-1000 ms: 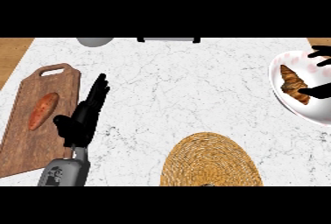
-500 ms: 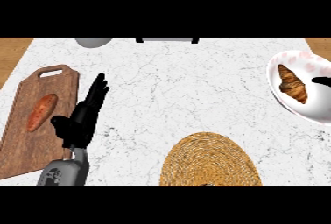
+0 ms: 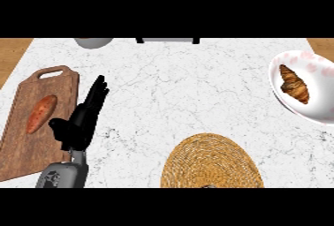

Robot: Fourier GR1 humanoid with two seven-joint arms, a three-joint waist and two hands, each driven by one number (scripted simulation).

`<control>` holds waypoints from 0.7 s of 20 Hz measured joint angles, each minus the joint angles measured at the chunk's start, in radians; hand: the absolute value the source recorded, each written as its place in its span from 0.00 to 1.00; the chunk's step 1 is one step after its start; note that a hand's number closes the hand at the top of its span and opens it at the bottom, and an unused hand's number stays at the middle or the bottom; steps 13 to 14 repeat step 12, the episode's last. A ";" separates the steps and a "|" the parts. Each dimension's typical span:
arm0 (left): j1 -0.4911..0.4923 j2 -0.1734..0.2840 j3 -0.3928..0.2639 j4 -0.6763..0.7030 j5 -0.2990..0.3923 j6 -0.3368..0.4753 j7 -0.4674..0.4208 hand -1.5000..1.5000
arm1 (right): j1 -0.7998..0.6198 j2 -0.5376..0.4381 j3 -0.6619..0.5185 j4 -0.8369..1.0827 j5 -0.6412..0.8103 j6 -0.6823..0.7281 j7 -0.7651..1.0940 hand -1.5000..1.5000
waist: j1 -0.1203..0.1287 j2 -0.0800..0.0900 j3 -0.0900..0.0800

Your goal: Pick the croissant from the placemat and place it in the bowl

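— Where is the croissant (image 3: 294, 84)?

— In the white bowl (image 3: 313, 114) with pink marks, at the right edge of the view, well apart from the left robot hand (image 3: 83, 119) and far off to its right. It lies lengthwise in the bowl's hollow, nothing touching it.

— And the placemat (image 3: 212, 162)?

— The round woven one sits on the worktop (image 3: 176, 88) to the right of the left robot hand, nearer the lower edge. A small dark object, mostly cut off, shows on it at the lower edge of the view.

— How does the left robot hand stand?

— Fingers straight and apart from the thumb, pointing away up the view, holding nothing. It shows over the marble just beside the right edge of the wooden cutting board (image 3: 32, 123), its grey forearm coming in from below.

— What lies on that board?

— An orange-brown sweet potato (image 3: 41, 114), just left of the robot hand, not touching it.

— The right robot hand?

— It does not show in this view.

— Anything else?

— Beyond the left robot hand's fingertips, at the worktop's far edge, a grey rounded vessel (image 3: 93, 42) is partly cut off, and to its right a dark-framed object (image 3: 168, 40) that I cannot identify.
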 measured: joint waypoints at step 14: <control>0.034 0.005 0.003 -0.023 -0.001 -0.006 0.000 0.50 | 0.150 -0.078 -0.001 0.025 -0.063 0.179 -0.081 0.00 | -0.001 -0.001 0.000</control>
